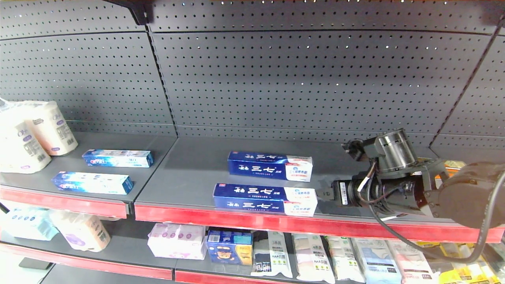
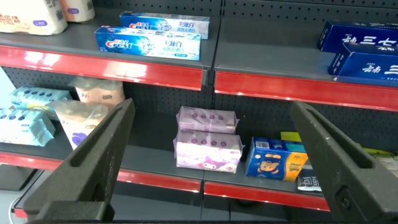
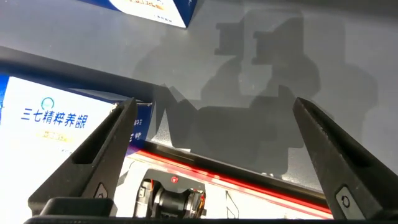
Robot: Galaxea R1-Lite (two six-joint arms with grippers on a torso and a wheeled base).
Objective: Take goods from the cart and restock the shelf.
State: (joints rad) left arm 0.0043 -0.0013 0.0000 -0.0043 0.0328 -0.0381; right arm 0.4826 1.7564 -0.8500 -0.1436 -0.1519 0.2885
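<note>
Grey steel shelf [image 1: 197, 169], part stocked, both claws spread wide.
Left gripper [image 2: 211, 106] gapes before the lower tiers. On the shelf sit tissue rolls [image 1: 31, 134], two light-blue toothpaste boxes [image 1: 117, 158], then two dark-blue toothpaste boxes [image 1: 270, 165]. The front dark-blue one lies just beside the right gripper [image 3: 214, 106], whose fingers stand apart.

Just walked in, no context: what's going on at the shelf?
Restocking. The right tool is open and empty over the shelf, at the end of the front blue box; a second blue box lies behind it. The left tool is open and empty too, facing the lower shelf.
</note>
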